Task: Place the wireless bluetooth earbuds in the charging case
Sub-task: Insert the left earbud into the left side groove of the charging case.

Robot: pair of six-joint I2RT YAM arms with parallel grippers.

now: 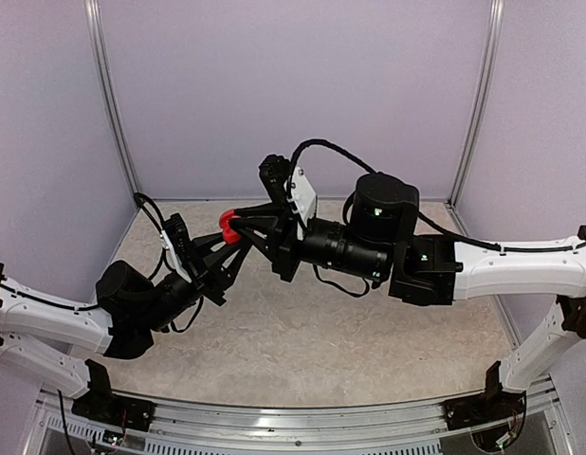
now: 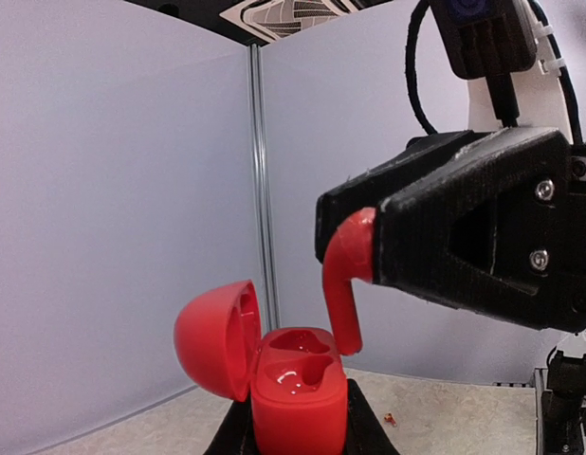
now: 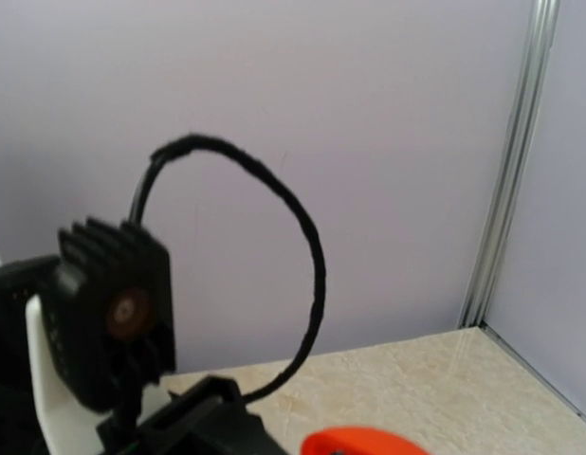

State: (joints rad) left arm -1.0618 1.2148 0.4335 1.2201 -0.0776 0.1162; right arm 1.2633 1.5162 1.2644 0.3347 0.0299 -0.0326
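We log: right jaws clenched on earbud (image 2: pixel 346 284) head, stem upright, tip down | tip at right rim of open case (image 2: pixel 295 403), contact unclear | left jaws grasping case, lid (image 2: pixel 212 336) swung left | we judge: shift slightly left, then lower along stem.

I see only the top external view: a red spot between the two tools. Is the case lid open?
Observer: Yes. The left wrist view shows the red case open, its lid standing at the left.
Operator: What does the right tool hold?
Observer: The right tool pinches a red earbud, stem pointing down.
Operator: Are the sockets free?
Observer: Both sockets look empty; the stem tip hangs near the case's right rim.
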